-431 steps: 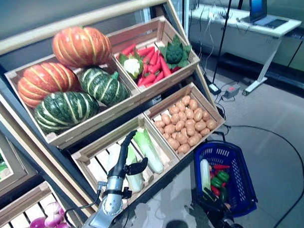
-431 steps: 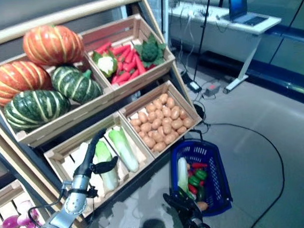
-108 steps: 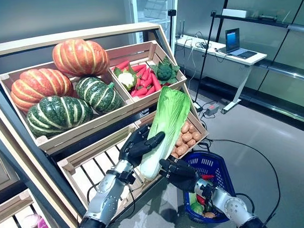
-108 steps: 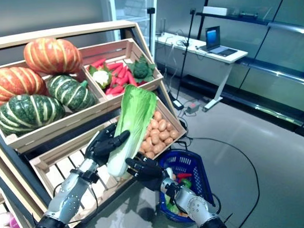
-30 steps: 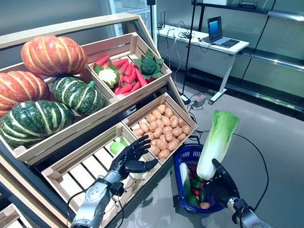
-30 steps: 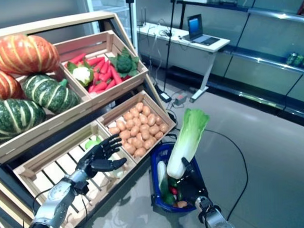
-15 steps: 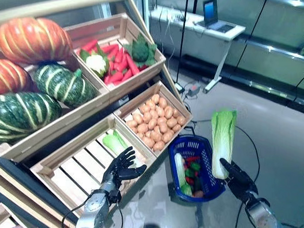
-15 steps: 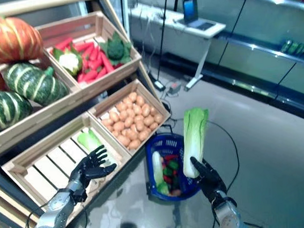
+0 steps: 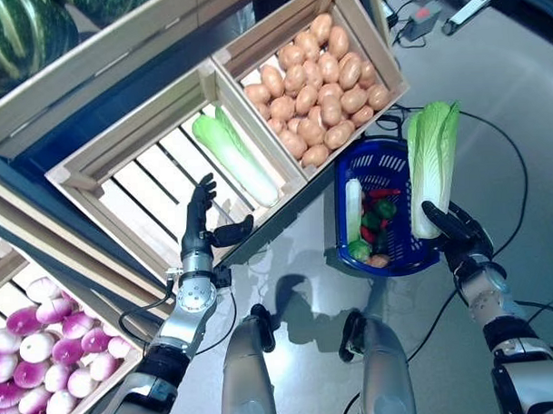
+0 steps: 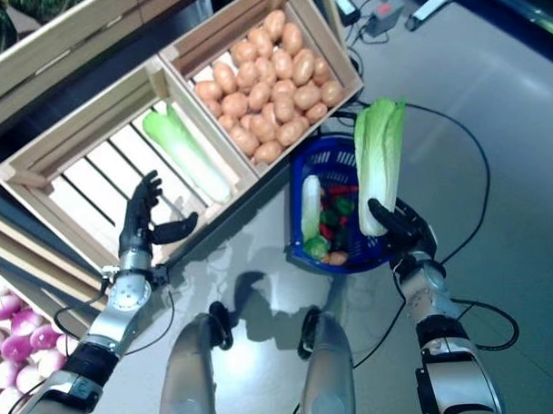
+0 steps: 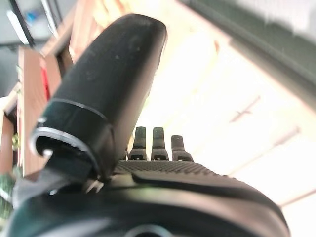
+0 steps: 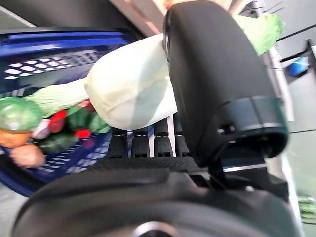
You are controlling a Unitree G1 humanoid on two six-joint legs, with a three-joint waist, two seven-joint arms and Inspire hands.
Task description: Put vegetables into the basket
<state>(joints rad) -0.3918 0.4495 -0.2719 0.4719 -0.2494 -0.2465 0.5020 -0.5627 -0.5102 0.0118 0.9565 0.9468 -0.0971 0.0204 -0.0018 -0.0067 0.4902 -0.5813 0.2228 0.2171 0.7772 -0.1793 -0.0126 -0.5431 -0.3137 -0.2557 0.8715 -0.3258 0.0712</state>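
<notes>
Left eye view shows the right hand [image 9: 455, 233] clamped on the white base of the cabbage [image 9: 431, 165], holding it upright at the basket's [image 9: 401, 257] far edge from the crates; earlier it lay in the slatted crate. Now the cabbage looks ready to go down among the vegetables already in the basket. Well away from the basket, the left hand [image 9: 202, 230] hangs empty, fingers apart, by the slatted crate [image 9: 121, 190].
</notes>
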